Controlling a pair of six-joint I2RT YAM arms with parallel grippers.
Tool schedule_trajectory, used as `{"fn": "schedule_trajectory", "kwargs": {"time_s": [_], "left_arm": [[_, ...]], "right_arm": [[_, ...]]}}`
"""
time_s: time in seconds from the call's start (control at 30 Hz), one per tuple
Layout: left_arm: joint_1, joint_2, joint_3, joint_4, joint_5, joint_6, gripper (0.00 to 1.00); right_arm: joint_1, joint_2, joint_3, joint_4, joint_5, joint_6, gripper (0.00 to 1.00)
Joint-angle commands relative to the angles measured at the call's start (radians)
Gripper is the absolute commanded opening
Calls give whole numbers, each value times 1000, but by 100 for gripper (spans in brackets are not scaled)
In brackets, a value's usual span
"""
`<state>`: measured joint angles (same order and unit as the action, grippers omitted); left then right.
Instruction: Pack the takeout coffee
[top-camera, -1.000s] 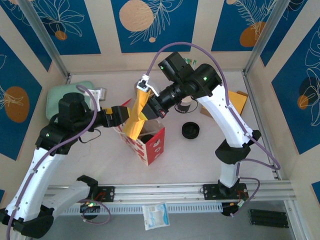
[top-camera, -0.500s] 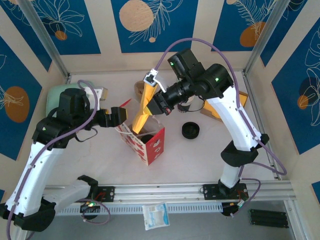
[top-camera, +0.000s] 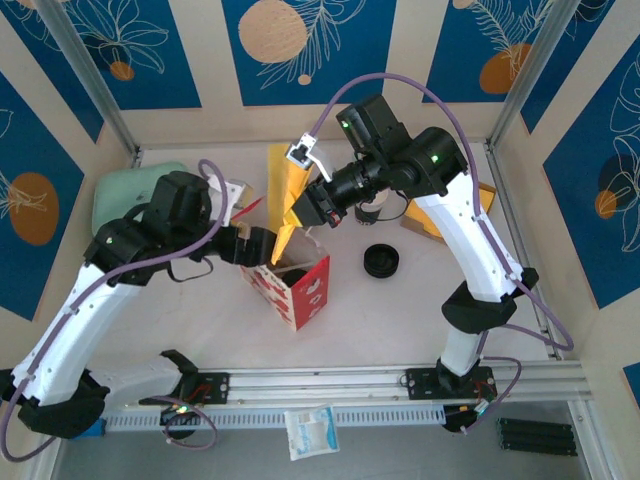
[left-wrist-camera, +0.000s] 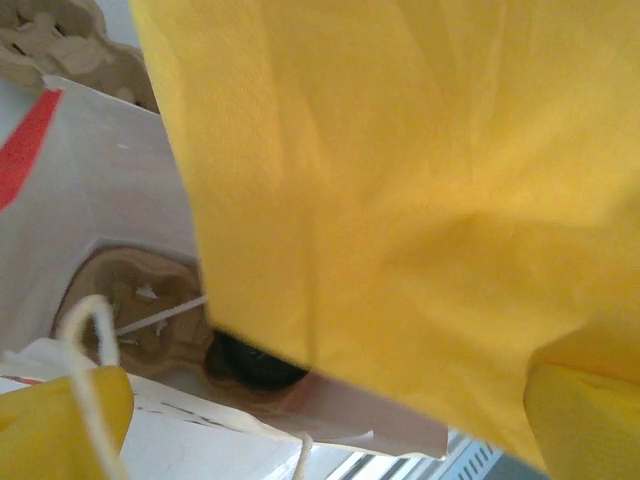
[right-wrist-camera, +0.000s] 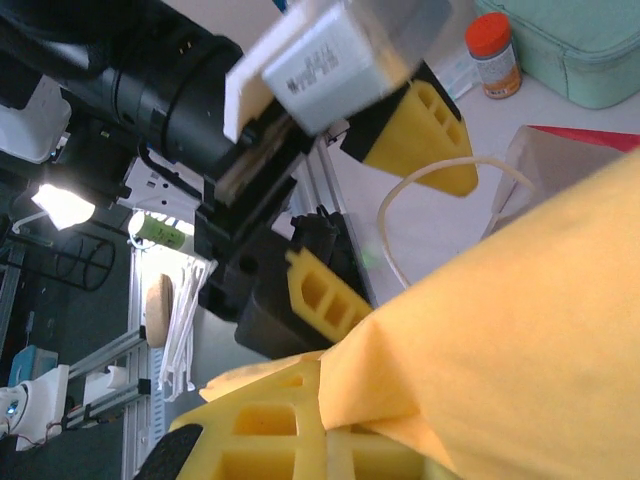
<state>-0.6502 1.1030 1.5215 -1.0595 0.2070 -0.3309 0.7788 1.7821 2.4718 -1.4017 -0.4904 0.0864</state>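
Left gripper (top-camera: 266, 246), spread, has swung to 9 o'clock of the bag (top-camera: 310, 290); right gripper (top-camera: 300, 205) clenches the yellow sheet (top-camera: 283, 175) (raised toward 12), likely clearing the mouth

This is a robotics lab cell. In the top view a white table (top-camera: 400, 310) sits boxed in by beige walls hung with blue printed panels (top-camera: 290, 50) and braced by aluminium posts (top-camera: 90, 85). An aluminium rail (top-camera: 330, 380) along the bottom edge carries the left arm (top-camera: 60, 330) and right arm (top-camera: 470, 250), which trail purple cables (top-camera: 400, 76). At the left of the right wrist view, a work lamp (right-wrist-camera: 55, 205) lights a dim room with metal framing (right-wrist-camera: 90, 390).
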Motion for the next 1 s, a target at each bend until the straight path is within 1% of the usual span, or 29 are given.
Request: {"fn": "schedule_trajectory", "kwargs": {"time_s": [0.0,0.13,0.27,0.53,0.73,0.97], "left_arm": [[-33,-8,32,-29,-53,5,100],[-53,-30,13,-18,-67,-21,100],[-69,-44,-11,-16,-75,-37,99],[-92,-78,-58,-12,-87,-63,99],[-106,-103,-78,-4,-81,-81,100],[-118,-130,-98,8,-80,-100,99]], "right_arm": [[-5,-11,9,3,-28,9,0],[-7,-20,-29,12,-39,6,0],[-9,-28,-71,20,-76,1,0],[14,-58,-167,67,-97,12,0],[53,-41,-156,57,-93,10,0],[112,-14,-81,13,-60,6,0]]}}
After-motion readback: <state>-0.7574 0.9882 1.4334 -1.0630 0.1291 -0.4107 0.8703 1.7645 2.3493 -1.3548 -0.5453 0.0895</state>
